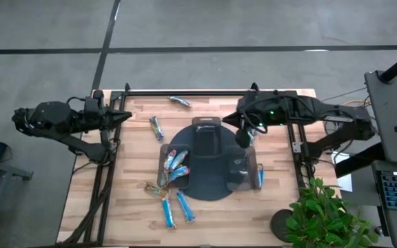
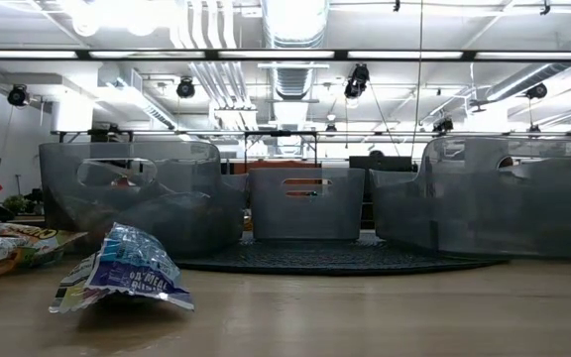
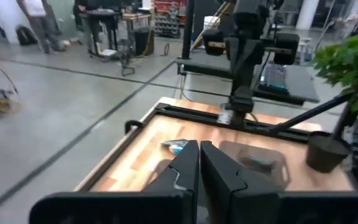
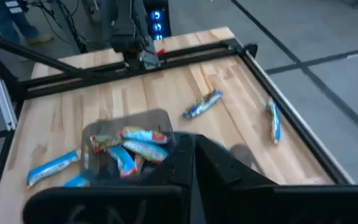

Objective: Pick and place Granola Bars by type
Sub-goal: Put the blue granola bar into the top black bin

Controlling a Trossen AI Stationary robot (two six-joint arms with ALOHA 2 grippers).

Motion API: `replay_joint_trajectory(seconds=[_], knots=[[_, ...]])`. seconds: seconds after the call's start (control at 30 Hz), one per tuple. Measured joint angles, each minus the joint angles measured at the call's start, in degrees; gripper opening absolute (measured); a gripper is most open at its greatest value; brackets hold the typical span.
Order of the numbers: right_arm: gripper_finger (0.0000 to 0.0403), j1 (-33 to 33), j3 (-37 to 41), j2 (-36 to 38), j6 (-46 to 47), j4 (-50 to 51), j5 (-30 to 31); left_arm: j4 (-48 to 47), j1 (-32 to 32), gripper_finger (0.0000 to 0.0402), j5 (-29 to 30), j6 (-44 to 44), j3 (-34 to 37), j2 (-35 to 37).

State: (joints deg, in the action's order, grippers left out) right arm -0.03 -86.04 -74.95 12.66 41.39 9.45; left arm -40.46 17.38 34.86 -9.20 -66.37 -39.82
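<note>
Granola bars lie scattered on the wooden table: one blue bar near the far edge, one left of the dark round tray, and several near the front. More bars lie in the tray's left clear bin. A blue wrapper shows at the right bin. My left gripper hovers shut over the table's left edge and holds nothing. My right gripper hangs shut above the tray's far side, nothing between its fingers.
Three clear bins stand on the tray. A crumpled blue wrapper lies close to the low camera, with more bars at its left. A potted plant stands at the table's front right corner. Black rails frame the table.
</note>
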Motion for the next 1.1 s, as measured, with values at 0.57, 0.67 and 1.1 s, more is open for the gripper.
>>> replay_joint_trajectory(seconds=[0.57,0.67,1.1], knots=[[0.0009,0.91,7.65,7.44,3.66,-0.62,1.23,-7.63,-1.89,0.0061,11.82,1.77,-17.0,-5.04],[0.0009,0.91,7.65,7.43,3.42,-0.61,1.25,-12.19,-2.23,0.0099,11.79,-3.03,-19.37,-6.53],[0.0009,0.91,7.65,7.4,2.76,-0.6,1.22,-22.61,-8.94,0.0215,13.23,-20.57,-20.58,-11.91]])
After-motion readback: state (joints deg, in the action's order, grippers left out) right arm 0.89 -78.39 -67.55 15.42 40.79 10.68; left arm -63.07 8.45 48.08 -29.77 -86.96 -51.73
